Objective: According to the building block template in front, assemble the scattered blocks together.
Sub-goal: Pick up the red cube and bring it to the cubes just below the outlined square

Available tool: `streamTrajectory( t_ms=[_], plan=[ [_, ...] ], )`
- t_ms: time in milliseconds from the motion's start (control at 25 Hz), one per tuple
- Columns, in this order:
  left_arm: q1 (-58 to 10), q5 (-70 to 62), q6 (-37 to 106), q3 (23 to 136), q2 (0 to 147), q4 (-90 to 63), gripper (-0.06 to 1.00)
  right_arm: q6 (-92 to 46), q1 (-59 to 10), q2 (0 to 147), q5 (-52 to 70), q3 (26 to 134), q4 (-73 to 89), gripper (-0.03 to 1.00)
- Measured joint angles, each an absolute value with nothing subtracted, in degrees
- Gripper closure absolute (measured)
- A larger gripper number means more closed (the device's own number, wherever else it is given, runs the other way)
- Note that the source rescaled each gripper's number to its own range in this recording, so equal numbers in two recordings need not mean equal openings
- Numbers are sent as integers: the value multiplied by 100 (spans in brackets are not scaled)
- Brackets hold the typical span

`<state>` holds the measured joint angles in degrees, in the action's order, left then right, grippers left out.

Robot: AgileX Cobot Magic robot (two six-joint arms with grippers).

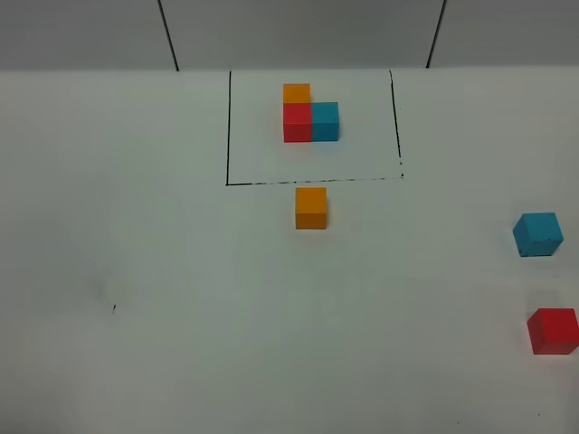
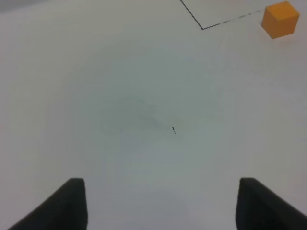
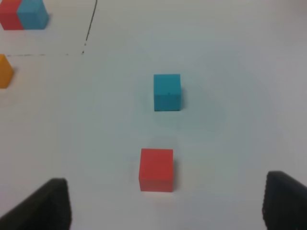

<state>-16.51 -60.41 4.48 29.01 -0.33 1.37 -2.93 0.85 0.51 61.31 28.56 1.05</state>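
White table [image 1: 136, 271] carried everything. The left gripper [image 2: 160, 203] and right gripper [image 3: 165, 203] hung above it, jaws spread wide and empty. At the far side sat the template [image 1: 310, 117] inside its black lines [image 1: 228, 127]. Just outside those lines lay the orange cube [image 1: 311, 208]; the blue cube [image 1: 538, 234] and red cube [image 1: 553, 330] lay off to the right. Each looked light, rigid and matte, best pinched across two opposite flat faces.

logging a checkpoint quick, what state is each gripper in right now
left gripper: open, holding nothing
right gripper: open, holding nothing
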Motion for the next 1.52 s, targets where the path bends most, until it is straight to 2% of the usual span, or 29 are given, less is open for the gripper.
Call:
streamTrajectory(
  t_ms=[360, 600, 1520],
  plan=[
    [-689, -6041, 448, 2901, -33, 137, 65, -293, 85, 51, 6131, 2856, 105, 33],
    [-282, -6041, 467, 2901, -33, 137, 68, -293, 85, 51, 6131, 2856, 110, 33],
    [-249, -6041, 564, 2901, -33, 137, 68, -293, 85, 51, 6131, 2856, 110, 33]
  ],
)
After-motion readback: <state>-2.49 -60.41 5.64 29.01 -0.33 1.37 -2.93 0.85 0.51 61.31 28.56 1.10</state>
